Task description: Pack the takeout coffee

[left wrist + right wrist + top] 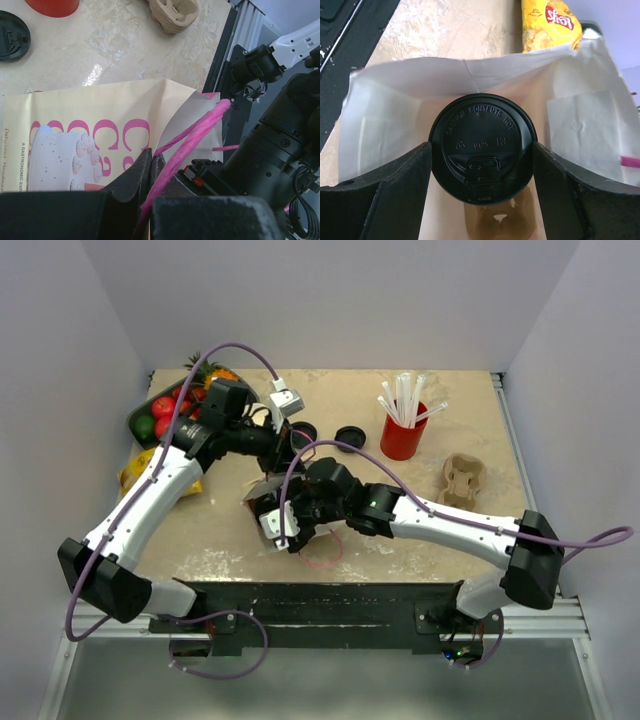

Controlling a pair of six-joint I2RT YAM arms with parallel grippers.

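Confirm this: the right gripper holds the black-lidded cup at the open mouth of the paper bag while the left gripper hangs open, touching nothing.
Wrong about the left gripper: the left wrist view shows it pinched shut on the edge of the paper bag, beside the pink handle. The right gripper does hold the black-lidded cup at the bag's open mouth.

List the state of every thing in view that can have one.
tan paper bag with pink handles, mouth open
black-lidded cup, gripped, in bag mouth
left gripper, shut on bag rim
right gripper, holding black-lidded cup
red cup of white straws, upright
loose black lid, flat on table
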